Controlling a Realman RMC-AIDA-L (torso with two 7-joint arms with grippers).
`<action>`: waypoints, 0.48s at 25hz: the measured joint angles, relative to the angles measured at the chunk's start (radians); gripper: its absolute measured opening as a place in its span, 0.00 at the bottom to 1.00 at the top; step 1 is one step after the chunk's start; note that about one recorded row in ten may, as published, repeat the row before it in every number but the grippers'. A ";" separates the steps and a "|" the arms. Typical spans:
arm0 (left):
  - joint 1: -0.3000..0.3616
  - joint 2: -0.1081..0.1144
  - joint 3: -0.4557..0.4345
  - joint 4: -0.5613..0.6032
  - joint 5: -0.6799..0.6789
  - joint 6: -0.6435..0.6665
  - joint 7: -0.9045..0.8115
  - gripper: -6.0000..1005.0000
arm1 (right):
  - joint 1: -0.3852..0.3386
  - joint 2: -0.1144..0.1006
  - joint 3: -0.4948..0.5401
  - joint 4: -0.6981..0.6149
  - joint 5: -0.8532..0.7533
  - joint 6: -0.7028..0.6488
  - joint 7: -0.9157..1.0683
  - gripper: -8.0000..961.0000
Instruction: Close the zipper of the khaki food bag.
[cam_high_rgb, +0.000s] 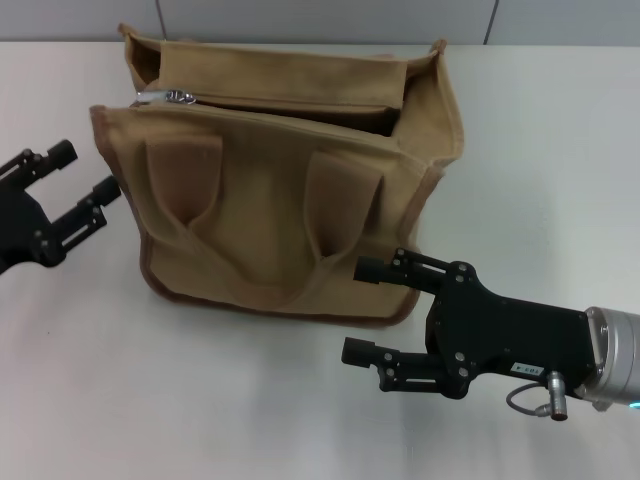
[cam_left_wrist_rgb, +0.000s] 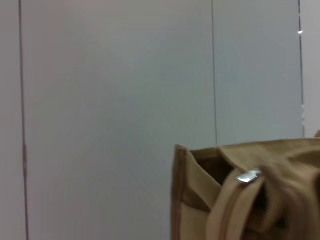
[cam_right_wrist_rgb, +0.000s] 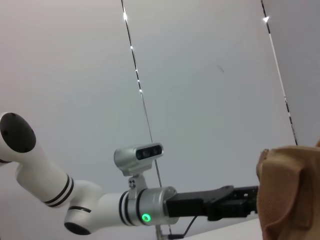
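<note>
Still pre-grasp: bag (cam_high_rgb: 290, 200) stands mid-table, zipper (cam_high_rgb: 270, 103) open along the top, pull tab (cam_high_rgb: 165, 97) at the bag's left end. Left gripper (cam_high_rgb: 85, 180) partly open, empty, just beside that end. Right gripper (cam_high_rgb: 365, 310) wide, empty, in front of the bag's right corner. Next I'd expect: left pinches the tab, right steadies the bag.

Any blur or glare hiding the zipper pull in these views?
Head view: the pull tab is sharp, a small bright glint, evenly lit. Left wrist view: the khaki food bag is soft and out of focus, the tab a pale smear. Right wrist view: bright specks along wall seams, no tab shown.
</note>
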 joint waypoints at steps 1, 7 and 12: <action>0.000 0.000 0.000 0.000 0.000 0.000 0.000 0.62 | 0.000 0.000 0.000 0.005 0.000 -0.002 0.000 0.85; -0.040 -0.002 0.007 -0.009 -0.007 -0.087 0.009 0.61 | 0.000 0.002 0.005 0.023 0.000 -0.020 0.000 0.85; -0.070 -0.005 0.043 -0.015 -0.008 -0.102 0.006 0.61 | 0.000 0.003 0.002 0.027 0.000 -0.021 -0.010 0.85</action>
